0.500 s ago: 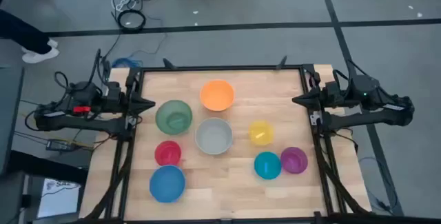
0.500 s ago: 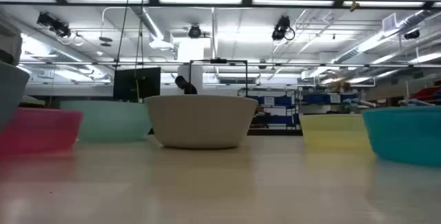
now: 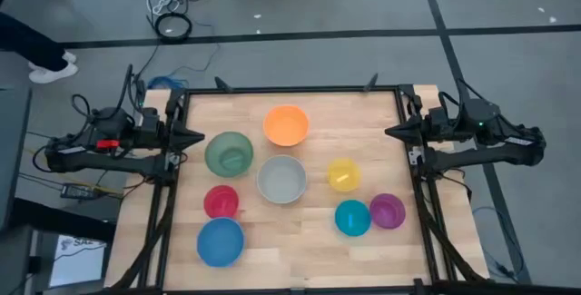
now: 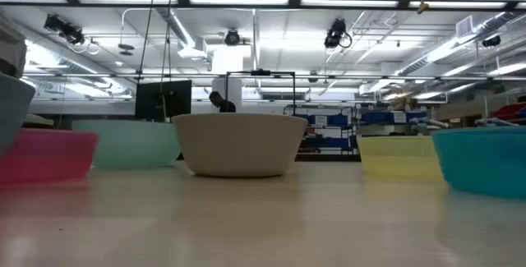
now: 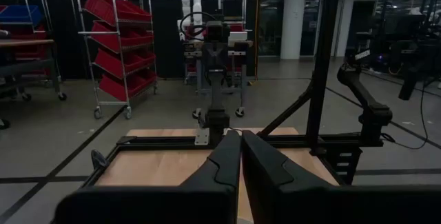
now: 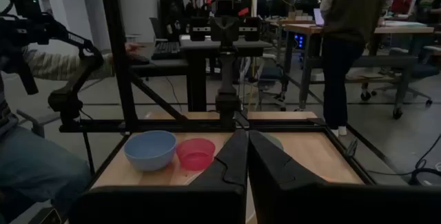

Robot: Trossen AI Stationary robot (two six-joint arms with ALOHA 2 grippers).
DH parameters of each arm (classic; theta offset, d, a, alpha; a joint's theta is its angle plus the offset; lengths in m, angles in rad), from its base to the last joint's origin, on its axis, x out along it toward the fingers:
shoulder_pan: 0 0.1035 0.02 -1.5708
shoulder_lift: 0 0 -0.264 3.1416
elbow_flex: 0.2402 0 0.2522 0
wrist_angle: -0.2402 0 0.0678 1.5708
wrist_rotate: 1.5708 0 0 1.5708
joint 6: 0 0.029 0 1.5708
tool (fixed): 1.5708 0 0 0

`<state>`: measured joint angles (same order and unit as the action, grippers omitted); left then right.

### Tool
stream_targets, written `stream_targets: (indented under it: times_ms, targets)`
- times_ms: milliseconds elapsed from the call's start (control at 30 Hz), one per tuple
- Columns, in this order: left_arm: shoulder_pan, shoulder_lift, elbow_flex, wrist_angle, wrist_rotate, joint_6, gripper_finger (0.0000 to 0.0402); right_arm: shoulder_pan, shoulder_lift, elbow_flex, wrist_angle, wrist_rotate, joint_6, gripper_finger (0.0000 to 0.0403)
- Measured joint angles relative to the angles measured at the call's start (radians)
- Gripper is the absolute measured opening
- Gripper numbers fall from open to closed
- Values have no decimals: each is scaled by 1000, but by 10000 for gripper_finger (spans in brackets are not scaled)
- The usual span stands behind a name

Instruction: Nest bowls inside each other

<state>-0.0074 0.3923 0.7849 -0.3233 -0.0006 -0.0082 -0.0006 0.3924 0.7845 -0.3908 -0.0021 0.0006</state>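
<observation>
Eight bowls stand apart, each upright on its base, on the wooden table (image 3: pixel 309 240): orange (image 3: pixel 286 124), green (image 3: pixel 228 153), grey (image 3: pixel 281 179), yellow (image 3: pixel 343 174), red (image 3: pixel 221 201), blue (image 3: pixel 221 241), teal (image 3: pixel 352 218) and purple (image 3: pixel 388 211). My left gripper (image 3: pixel 195 137) is shut at the table's left edge, beside the green bowl and apart from it. My right gripper (image 3: pixel 392 132) is shut at the right edge, with nothing between its fingers. The right wrist view shows the blue bowl (image 6: pixel 150 149) and the red bowl (image 6: pixel 196 153) beyond my right gripper (image 6: pixel 247 141).
A black metal frame (image 3: pixel 410 113) runs along the table's edges and holds both arms. Bare wood lies along the table's near edge and at its far right corner. In the room beyond the table, a person (image 6: pixel 351 31) stands at a workbench.
</observation>
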Motion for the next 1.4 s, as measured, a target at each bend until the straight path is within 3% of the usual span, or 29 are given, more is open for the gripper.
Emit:
stream_targets:
  times_ms: [1400]
  targets:
    - [0, 0, 0, 0, 0, 0, 25, 0, 0, 0, 0, 0, 0, 4]
